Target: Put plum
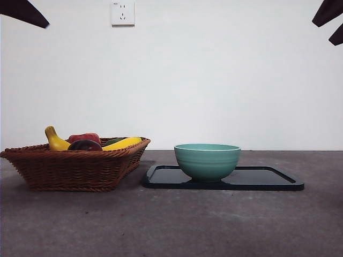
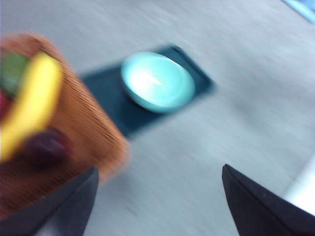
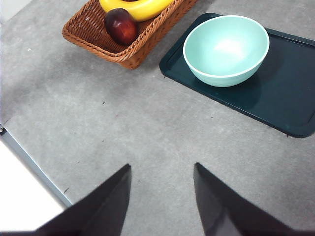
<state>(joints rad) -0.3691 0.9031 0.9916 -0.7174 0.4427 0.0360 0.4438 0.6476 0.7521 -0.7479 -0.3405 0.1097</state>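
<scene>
Gaping empty left fingers (image 2: 157, 196), right fingers (image 3: 162, 196)

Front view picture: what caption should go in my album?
Dark purple plum and yellow banana in woven basket, beside teal bowl on black tray.

Plum (image 3: 120, 25) lies in the wicker basket (image 3: 93, 37) beside the teal bowl (image 3: 226, 49).

I can read no text, label, brand or number anywhere from here. The wall socket (image 1: 122, 13) has a tiny dark mark at its top corner, too small for me to make out.
</scene>
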